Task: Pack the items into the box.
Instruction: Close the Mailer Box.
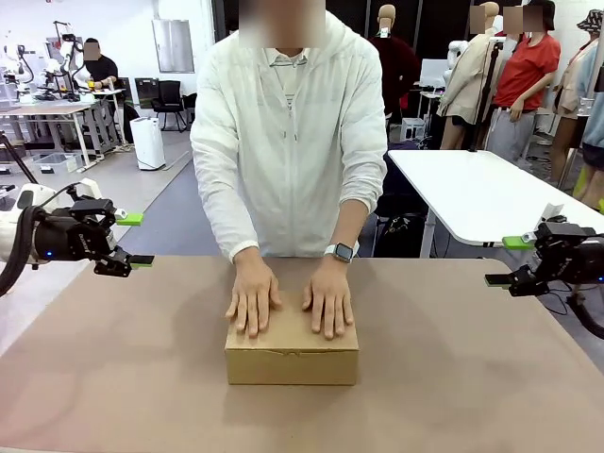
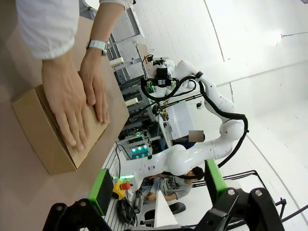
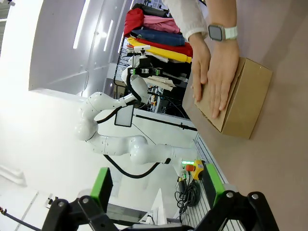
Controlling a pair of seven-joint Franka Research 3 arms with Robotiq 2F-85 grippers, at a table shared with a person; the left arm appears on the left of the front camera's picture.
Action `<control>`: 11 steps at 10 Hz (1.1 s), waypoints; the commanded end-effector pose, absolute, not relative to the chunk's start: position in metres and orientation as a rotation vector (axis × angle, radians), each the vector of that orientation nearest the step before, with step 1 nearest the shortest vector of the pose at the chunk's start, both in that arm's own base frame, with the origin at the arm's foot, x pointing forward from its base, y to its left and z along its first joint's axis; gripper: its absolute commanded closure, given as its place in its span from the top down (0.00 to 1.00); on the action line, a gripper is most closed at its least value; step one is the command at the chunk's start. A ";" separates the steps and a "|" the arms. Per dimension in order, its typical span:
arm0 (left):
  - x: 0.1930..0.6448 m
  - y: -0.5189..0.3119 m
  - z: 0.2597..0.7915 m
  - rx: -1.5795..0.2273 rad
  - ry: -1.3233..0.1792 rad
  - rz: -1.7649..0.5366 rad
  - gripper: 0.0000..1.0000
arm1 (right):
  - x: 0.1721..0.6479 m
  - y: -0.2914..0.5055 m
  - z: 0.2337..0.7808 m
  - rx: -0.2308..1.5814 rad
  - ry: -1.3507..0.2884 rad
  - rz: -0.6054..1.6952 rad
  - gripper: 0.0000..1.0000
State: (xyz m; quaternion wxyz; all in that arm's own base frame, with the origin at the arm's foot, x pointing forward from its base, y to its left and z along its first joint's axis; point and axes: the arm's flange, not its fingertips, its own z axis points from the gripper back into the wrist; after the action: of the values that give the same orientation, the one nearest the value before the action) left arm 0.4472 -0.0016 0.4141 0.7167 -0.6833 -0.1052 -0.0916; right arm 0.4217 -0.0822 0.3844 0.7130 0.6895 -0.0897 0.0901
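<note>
Closed box [image 1: 292,351] at the near middle of the table, both of the person's hands flat on its lid.

Brown and shallow, it lies with its long side across the table [image 1: 453,377], midway between the two arms — neither is clearly nearer. The person's left hand [image 1: 328,296] and right hand [image 1: 252,297] press the flap down, so whatever is inside is hidden; no loose items lie on the tabletop. Left gripper [image 1: 132,240] hangs open and empty off the table's left edge, right gripper [image 1: 510,261] likewise open and empty at the right — both well apart from the box. Packing looks finished, with nothing left for either arm to reach.
</note>
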 end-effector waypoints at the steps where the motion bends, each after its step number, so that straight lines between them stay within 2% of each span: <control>1: 0.448 -0.002 0.416 -1.533 -0.254 -0.212 1.00 | 0.422 -0.080 0.390 1.533 -0.204 0.210 1.00; 11: 0.448 -0.002 0.416 -1.533 -0.254 -0.212 1.00 | 0.422 -0.080 0.390 1.533 -0.204 0.210 1.00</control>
State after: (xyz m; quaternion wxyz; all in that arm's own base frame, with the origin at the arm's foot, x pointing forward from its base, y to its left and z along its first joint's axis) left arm 0.4472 -0.0016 0.4141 0.7167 -0.6833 -0.1052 -0.0917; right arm 0.4217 -0.0822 0.3844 0.7130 0.6895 -0.0897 0.0901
